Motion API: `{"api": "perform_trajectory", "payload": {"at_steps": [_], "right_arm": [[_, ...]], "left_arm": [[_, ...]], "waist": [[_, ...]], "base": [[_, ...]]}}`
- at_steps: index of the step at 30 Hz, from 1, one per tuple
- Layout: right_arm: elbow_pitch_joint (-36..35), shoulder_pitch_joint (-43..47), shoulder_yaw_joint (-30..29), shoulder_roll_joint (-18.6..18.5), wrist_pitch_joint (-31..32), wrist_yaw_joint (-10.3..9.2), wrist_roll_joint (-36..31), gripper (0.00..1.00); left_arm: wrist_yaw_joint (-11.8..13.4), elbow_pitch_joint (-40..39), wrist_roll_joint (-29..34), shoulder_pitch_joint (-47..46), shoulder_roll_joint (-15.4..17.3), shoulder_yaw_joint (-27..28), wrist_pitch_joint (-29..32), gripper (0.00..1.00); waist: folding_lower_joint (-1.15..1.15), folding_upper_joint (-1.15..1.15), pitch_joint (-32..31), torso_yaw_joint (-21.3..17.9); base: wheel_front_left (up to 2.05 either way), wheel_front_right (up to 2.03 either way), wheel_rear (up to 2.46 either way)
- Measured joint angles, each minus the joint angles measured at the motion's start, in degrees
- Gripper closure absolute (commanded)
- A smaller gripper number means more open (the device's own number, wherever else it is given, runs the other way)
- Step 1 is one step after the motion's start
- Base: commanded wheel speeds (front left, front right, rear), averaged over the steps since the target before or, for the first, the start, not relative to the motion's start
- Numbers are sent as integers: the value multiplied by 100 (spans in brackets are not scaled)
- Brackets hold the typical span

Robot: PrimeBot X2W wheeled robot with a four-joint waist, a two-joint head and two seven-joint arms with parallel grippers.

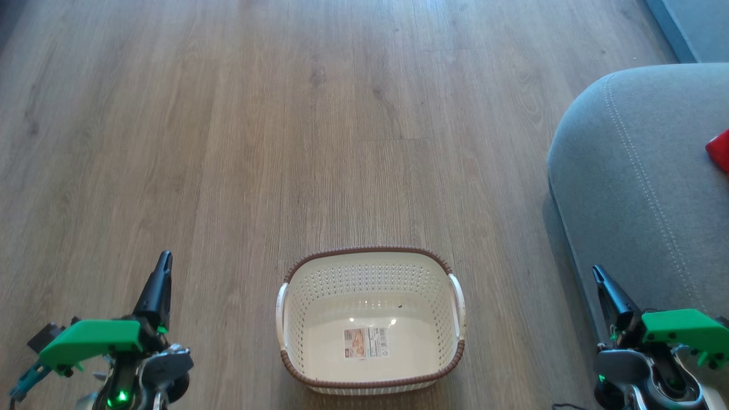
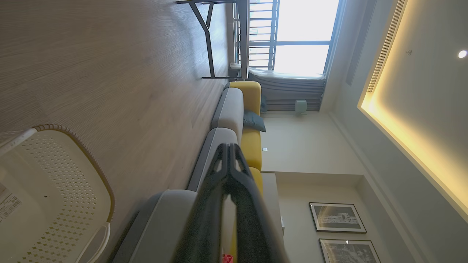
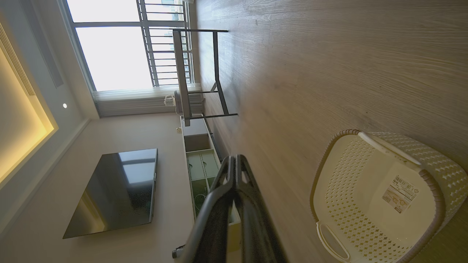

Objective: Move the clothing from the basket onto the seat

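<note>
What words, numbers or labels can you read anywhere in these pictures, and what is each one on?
Label sticker on the bottom of the basket: printed lines and a barcode, all too small to read.
Framed pictures: no legible words.
No other text can be read.

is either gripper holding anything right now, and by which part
Nothing is held. The left gripper and the right gripper are both shut on nothing, beside the empty cream perforated plastic basket.
</note>
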Motion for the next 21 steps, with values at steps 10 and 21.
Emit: {"api": "perform_trajectory", "payload": {"at_steps": [10,21], "right_arm": [[0,0,0,0,0,0,0,100],[0,0,0,0,0,0,0,100]], "left_arm": [[0,0,0,0,0,0,0,100],[0,0,0,0,0,0,0,100]], "waist": [[0,0,0,0],[0,0,0,0]], "base": [[0,0,0],[0,0,0]]}}
